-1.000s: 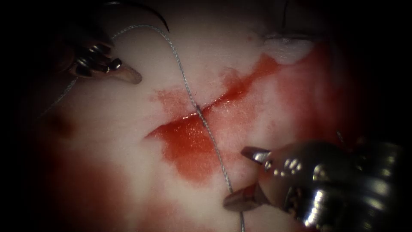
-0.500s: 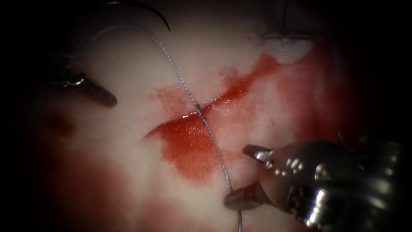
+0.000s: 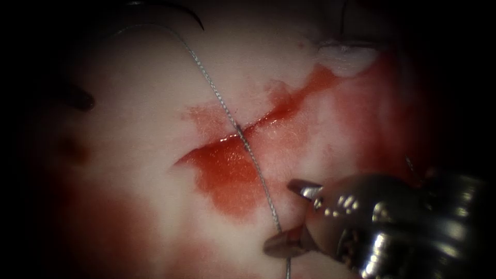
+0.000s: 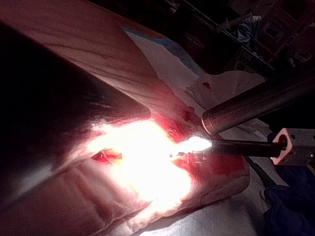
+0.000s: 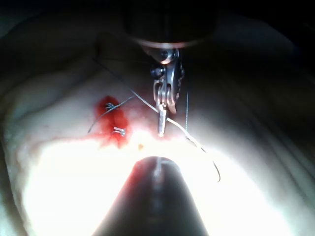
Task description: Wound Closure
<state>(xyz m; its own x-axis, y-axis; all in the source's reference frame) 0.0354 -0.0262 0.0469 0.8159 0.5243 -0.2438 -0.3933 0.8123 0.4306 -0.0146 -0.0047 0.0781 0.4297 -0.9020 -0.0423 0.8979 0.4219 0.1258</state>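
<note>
On the tissue point(image 3: 155, 155), right pincer point(image 3: 289, 214) gapes astride thread point(image 3: 248, 155); left pincer's state seems unreadable.

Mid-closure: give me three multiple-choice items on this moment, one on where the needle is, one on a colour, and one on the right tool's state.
1. Where is the needle?
A. On the tissue, left of the cut
B. Buried in the cut
C. Right of the cut, standing upright

2. What colour is the fluid in the cut?
A. Green
B. Red
C. Blue

3. How are the right tool fingers?
A. Shut on the needle
B. Shut on the tissue
C. Open, holding nothing

Key:
1 A: its dark curve lies at the endoscope view's top left, apart from the left tool, whose hold is hidden.
2 B: a red pool fills the cut.
3 C: the fingers are spread, with the thread passing between them.
</note>
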